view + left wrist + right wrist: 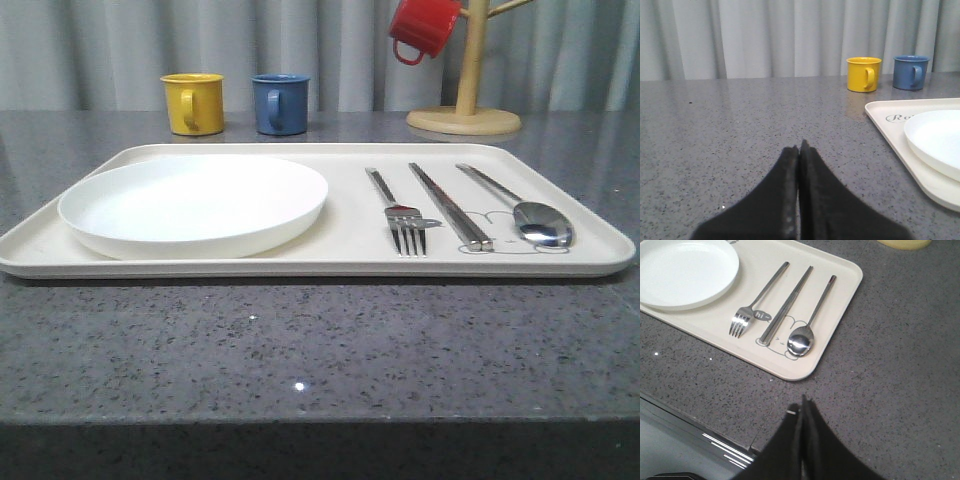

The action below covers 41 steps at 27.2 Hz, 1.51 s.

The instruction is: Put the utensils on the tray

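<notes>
**Tray set, both claws clear**

We see the counter (320, 350) carrying the tray (560, 262), which holds everything: the plate (195, 205) on its left half, then fork (400, 215), chopsticks (450, 207) and spoon (535, 218) lying parallel, like a place setting. We judge the task done, since our left claw (799, 150) and right claw (802, 402) are pressed closed, empty, off the tray.

Tray (330, 258): cream, grey rabbit outline. Plate (195, 205): white. Fork (398, 213), chopsticks (448, 205), spoon (520, 205): silver. Mugs: yellow (193, 103), blue (280, 103), red (423, 27). Bench (300, 350): grey speckled.
</notes>
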Available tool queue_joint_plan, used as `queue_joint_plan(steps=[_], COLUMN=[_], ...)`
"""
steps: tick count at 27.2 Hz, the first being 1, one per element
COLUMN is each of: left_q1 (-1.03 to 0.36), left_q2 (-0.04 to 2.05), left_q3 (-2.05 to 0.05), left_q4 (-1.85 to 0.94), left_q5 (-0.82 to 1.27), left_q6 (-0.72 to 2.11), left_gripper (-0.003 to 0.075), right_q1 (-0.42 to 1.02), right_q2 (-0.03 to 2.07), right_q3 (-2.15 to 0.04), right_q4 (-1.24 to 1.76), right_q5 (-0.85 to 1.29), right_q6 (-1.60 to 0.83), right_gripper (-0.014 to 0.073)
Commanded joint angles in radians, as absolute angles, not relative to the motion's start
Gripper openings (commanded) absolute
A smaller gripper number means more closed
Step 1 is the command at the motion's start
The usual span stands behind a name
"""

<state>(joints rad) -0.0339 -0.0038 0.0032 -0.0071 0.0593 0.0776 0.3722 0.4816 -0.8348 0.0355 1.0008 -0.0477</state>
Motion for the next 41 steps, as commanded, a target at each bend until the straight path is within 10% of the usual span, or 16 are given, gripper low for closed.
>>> queue_joint_plan(steps=[1,33,41], left_q1=[-0.032,-0.034,-0.034], left_q2=[-0.028,-0.028,-0.028], left_q3=[0.004,0.004,0.004], left_q4=[-0.014,-0.014,-0.014], left_q5=[0.009,0.013,0.011], left_q6=[0.070,0.070,0.070], left_gripper=[-0.0018,-0.0018,-0.0018], right_q1=[0.375,0.374,0.127], right_q2=[0.488,0.458,0.136], right_q3=[-0.857,-0.836,-0.444], right_q4=[0.032,0.022,-0.010], right_q5=[0.933,0.911,0.486], right_q6=[-0.048,-0.048,-0.048], right_gripper=[-0.0069,-0.0069,-0.0069])
